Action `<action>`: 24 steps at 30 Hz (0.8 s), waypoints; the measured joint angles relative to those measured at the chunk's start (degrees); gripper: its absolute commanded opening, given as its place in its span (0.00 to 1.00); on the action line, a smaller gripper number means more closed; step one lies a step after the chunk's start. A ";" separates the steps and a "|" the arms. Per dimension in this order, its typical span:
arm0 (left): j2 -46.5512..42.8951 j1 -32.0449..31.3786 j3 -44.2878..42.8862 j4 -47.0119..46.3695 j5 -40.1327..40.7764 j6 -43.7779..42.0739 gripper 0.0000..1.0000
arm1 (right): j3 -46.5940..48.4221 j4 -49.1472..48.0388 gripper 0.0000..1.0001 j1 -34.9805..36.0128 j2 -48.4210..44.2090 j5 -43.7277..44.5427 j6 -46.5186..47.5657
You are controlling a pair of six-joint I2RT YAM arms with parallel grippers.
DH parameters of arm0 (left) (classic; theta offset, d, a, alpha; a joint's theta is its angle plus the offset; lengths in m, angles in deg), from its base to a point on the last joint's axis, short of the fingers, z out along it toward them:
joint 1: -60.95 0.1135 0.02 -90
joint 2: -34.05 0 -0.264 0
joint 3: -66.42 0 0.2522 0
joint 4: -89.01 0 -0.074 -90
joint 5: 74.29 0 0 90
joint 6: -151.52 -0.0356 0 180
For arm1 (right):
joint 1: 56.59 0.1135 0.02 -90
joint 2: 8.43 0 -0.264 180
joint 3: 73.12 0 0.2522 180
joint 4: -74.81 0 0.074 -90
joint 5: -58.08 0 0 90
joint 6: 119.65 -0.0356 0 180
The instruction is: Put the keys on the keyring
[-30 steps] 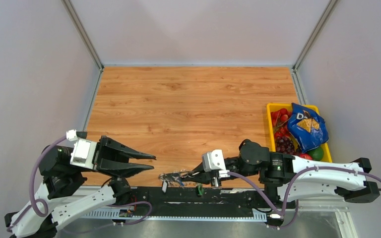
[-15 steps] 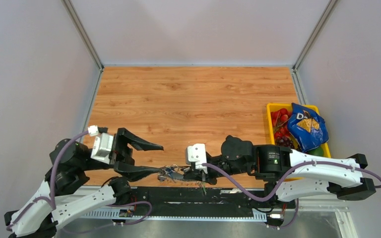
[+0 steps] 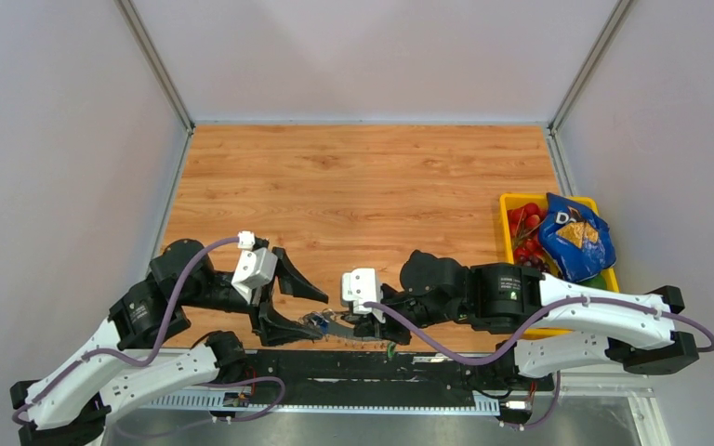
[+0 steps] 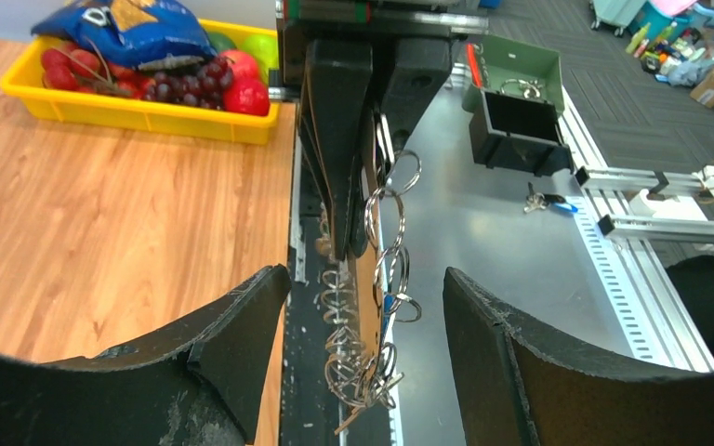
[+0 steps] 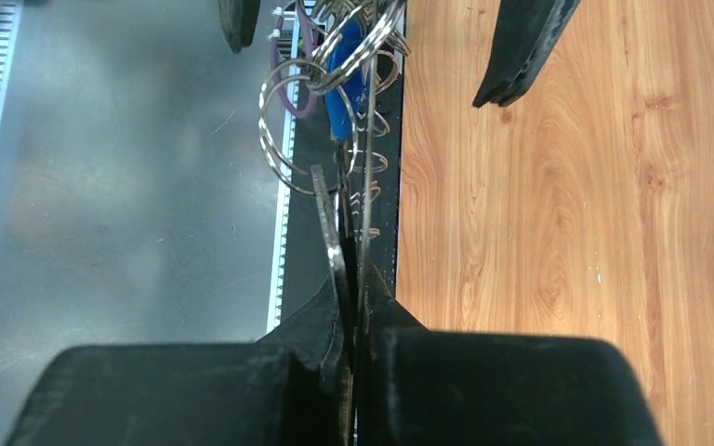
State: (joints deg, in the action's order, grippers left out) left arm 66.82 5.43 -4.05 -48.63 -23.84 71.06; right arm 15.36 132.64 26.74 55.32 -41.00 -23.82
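Wooden worktop [image 3: 363,186], near edge: keyring [image 5: 368,186] is gripped edge-on by the clenched right pincer [image 5: 351,297]. Its dangling rings are flanked, untouched, by the released left pincer [image 4: 364,279].

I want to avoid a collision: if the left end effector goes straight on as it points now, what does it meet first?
Probably the bunch of rings, in line between the left end effector's open fingers, held by the shut right end effector just beyond; depth is unclear.

Wooden table [image 3: 353,186], yellow tray [image 3: 521,198] at right
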 measured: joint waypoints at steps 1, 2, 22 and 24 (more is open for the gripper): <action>0.15 0.00 -0.02 0.50 -0.11 -0.09 0.71 | 0.13 0.13 0.00 0.00 0.02 0.02 0.00; 0.33 0.00 0.00 0.90 -0.28 -0.15 0.70 | 0.48 0.39 0.00 0.00 0.17 0.00 0.00; 2.49 -0.02 0.44 3.82 -0.37 -3.10 0.01 | 2.49 3.10 0.00 -0.42 2.23 2.08 -0.92; 2.54 -0.15 0.44 3.85 -0.57 -3.58 0.00 | 2.49 3.17 0.02 -0.50 2.23 2.14 -1.11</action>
State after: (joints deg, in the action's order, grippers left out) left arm 69.36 5.27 -3.61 -44.79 -24.41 67.47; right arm 17.85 135.81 26.24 57.55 -38.86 -24.94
